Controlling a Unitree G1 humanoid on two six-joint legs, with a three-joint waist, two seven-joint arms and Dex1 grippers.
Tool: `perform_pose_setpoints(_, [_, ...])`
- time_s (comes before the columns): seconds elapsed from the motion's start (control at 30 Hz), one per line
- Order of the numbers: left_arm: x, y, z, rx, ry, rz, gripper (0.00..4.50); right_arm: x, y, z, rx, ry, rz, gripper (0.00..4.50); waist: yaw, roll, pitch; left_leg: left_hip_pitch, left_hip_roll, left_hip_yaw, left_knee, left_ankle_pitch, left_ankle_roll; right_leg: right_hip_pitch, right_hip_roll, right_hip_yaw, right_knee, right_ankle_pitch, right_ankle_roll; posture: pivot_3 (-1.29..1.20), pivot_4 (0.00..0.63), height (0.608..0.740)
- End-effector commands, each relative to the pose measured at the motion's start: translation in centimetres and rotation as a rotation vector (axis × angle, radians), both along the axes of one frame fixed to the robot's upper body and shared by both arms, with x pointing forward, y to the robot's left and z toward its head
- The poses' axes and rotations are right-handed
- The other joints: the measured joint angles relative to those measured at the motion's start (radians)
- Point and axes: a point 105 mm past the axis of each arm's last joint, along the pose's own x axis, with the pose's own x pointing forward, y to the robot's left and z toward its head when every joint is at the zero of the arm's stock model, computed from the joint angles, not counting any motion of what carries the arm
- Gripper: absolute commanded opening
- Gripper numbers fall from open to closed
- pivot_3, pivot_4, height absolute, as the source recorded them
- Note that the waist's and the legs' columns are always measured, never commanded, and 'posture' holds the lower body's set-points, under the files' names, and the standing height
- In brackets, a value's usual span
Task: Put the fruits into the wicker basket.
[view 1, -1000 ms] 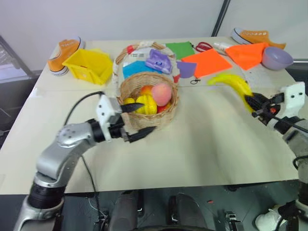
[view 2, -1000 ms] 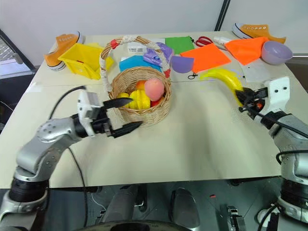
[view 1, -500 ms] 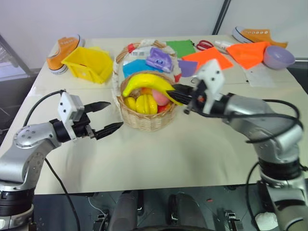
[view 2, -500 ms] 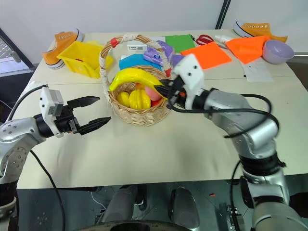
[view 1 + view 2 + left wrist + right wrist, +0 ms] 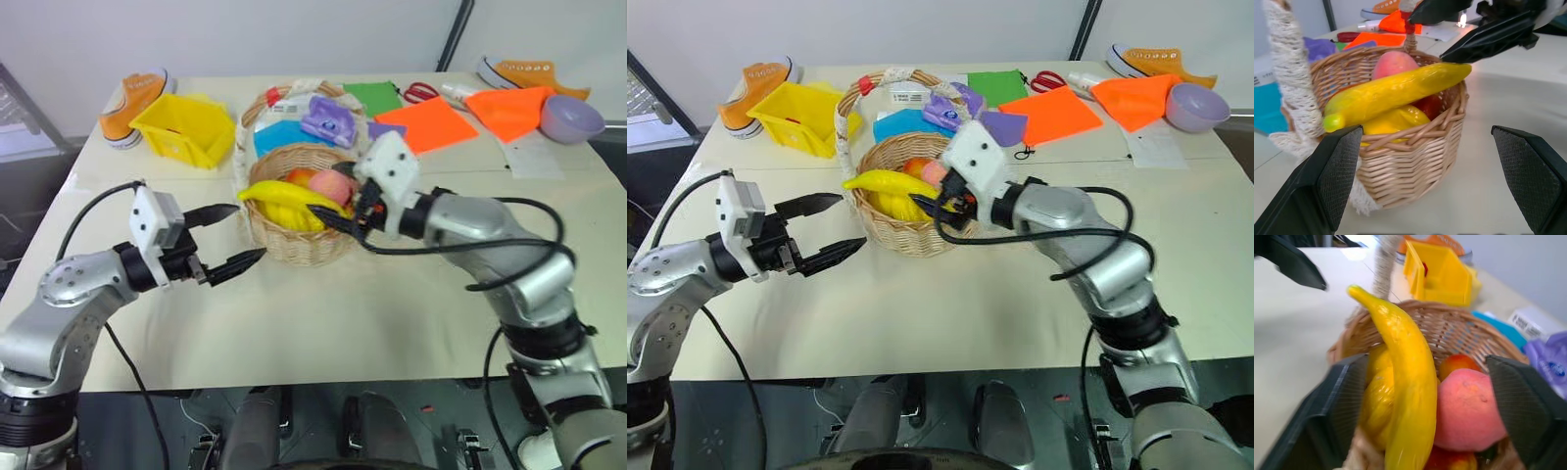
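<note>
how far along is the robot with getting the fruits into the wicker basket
Nearly done. The peach and the other yellow and red pieces sit inside the wicker basket. The banana lies across the top of them, and the right gripper is open at its end. The left gripper is open beside the basket. No fruit is seen left on the table.

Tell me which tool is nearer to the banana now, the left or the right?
Right. The right tool is at the banana, its open fingers by the end at the basket rim. The left tool stands open, off the basket's other side.
</note>
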Motion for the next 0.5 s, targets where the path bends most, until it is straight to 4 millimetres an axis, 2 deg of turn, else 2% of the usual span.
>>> perform_pose_setpoints(0.03, [-0.7, -1.8, 1.0, -0.025, -0.036, -0.066, 4.5, -1.2, -2.5, 2.9, 0.059, -0.082, -0.009, 3.8, -0.002, 0.0, 0.0, 0.0, 0.0, 0.0, 0.0, 0.0, 0.001, 0.0, 0.0, 0.0, 0.0, 0.0, 0.0, 0.0, 0.15, 0.729])
perform_pose_setpoints(0.1, [-0.7, -2.4, 1.0, -0.04, -0.031, -0.088, 4.5, 0.4, -4.1, 2.9, 0.086, -0.057, -0.116, 3.8, -0.005, 0.0, 0.0, 0.001, 0.0, 0.0, 0.0, -0.001, 0.002, 0.001, 0.0, 0.0, 0.0, 0.0, 0.0, 0.0, 0.15, 0.729])
perform_pose_setpoints(0.17, [-0.7, -2.9, 1.0, -0.05, -0.031, -0.105, 4.5, 1.7, -4.8, 2.5, 0.108, -0.029, -0.187, 3.8, -0.011, -0.001, 0.0, 0.002, 0.001, 0.0, 0.0, -0.001, 0.002, 0.001, 0.001, 0.001, 0.001, 0.001, 0.0, 0.0, 0.15, 0.729])
perform_pose_setpoints(0.37, [0.0, -4.0, 2.0, -0.094, -0.077, -0.119, 4.5, 5.9, -4.9, 1.4, 0.197, -0.006, -0.295, 3.8, -0.027, -0.001, 0.0, 0.004, 0.001, 0.001, -0.001, 0.001, -0.001, 0.001, 0.002, 0.001, 0.002, 0.001, 0.0, 0.0, 0.15, 0.729])
perform_pose_setpoints(0.5, [0.0, -4.4, 2.3, -0.108, -0.086, -0.122, 4.5, 7.2, -4.4, 1.4, 0.237, -0.018, -0.298, 3.8, -0.026, -0.001, 0.0, 0.004, 0.001, 0.002, -0.001, 0.001, -0.001, 0.001, 0.002, 0.001, 0.002, 0.001, 0.0, 0.0, 0.15, 0.729])
